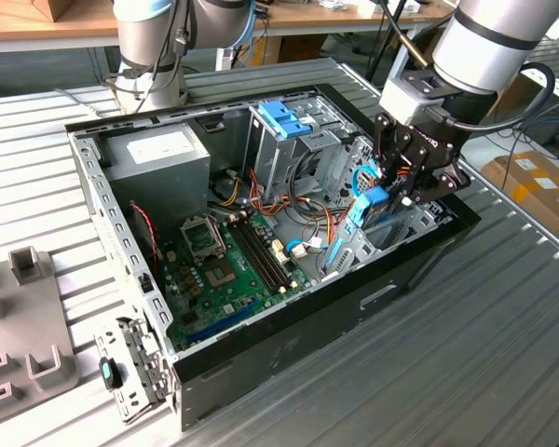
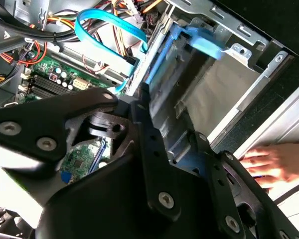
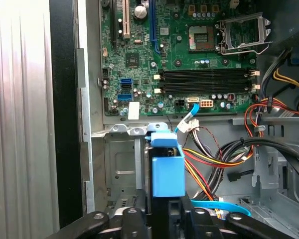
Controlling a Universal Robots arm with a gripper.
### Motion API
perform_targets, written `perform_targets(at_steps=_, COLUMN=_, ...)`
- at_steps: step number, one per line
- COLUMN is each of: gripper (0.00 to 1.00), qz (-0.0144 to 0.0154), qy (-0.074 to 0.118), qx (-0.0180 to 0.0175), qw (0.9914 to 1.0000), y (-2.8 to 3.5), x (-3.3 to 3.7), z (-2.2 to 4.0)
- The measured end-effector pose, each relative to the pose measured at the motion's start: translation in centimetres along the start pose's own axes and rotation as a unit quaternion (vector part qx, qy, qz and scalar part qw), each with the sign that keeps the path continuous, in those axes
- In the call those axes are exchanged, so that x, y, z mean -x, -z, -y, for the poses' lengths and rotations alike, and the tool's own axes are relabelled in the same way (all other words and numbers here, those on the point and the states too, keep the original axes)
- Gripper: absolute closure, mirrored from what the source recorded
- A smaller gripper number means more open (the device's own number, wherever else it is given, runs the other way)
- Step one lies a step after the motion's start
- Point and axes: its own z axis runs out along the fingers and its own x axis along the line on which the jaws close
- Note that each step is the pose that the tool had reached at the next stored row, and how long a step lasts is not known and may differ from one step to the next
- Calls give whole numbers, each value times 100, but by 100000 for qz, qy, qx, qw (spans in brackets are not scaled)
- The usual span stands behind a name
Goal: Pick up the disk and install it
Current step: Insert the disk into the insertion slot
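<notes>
Gripper (image 1: 384,191) clamps disk (image 1: 369,207) on edge right over bay (image 1: 399,233) in case (image 1: 289,335) corner, probably so its blue rail (image 3: 168,167) lines up with bay guides.

The gripper (image 3: 167,219) clasps the disk (image 3: 168,172), whose blue rail end faces the camera. From the disk, the green motherboard (image 3: 189,59) lies at twelve o'clock and a cable bundle (image 3: 224,157) at three. At nine stands the grey drive bay (image 3: 120,164), then the black case wall (image 3: 63,99) and the ribbed surface (image 3: 25,124).

Ribbed metal table (image 1: 466,363), open computer case (image 1: 289,346)
</notes>
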Motion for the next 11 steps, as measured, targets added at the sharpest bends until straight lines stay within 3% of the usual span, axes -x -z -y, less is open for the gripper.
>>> perform_targets(at_steps=1, gripper=57, qz=-6, qy=6, qx=4, qw=100000, y=0, x=0, z=0)
perform_targets(at_steps=11, gripper=57, qz=-5, qy=4, qx=3, qw=100000, y=-5, x=0, z=-2)
